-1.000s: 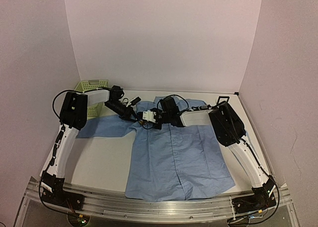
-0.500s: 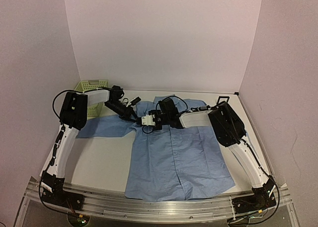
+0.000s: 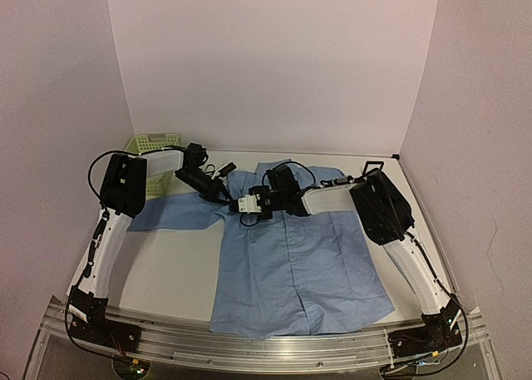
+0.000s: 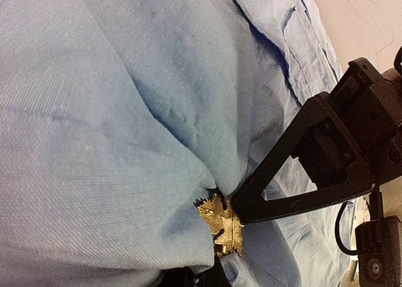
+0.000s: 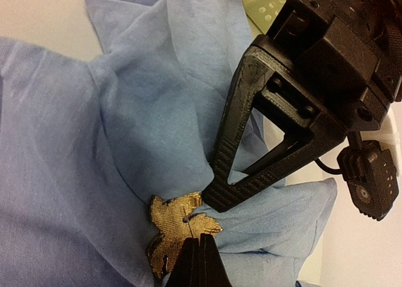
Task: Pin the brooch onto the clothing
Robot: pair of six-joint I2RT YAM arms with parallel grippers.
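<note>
The clothing [image 3: 291, 255], a light blue shirt, lies flat on the table with its collar at the far side. Both grippers meet at the collar's left side. The brooch [image 5: 179, 227], a small golden leaf-shaped ornament, rests against a bunched fold of the shirt [image 5: 125, 130] and also shows in the left wrist view as the brooch [image 4: 221, 224]. My right gripper [image 5: 201, 252] is shut on the brooch's lower edge, where a thin pin shows. My left gripper [image 5: 217, 198] is shut on the shirt fold right beside the brooch. From above, the left gripper [image 3: 224, 194] and right gripper [image 3: 238, 204] nearly touch, and the brooch is hidden.
A pale green plastic basket [image 3: 154, 140] stands at the far left behind the left arm. A small black square frame [image 3: 374, 164] sits at the far right by the wall. The shirt's left sleeve [image 3: 174, 214] spreads out under the left arm.
The right wrist has edged slightly toward the near edge at the collar. The left arm has held still. Both grips are unchanged.
</note>
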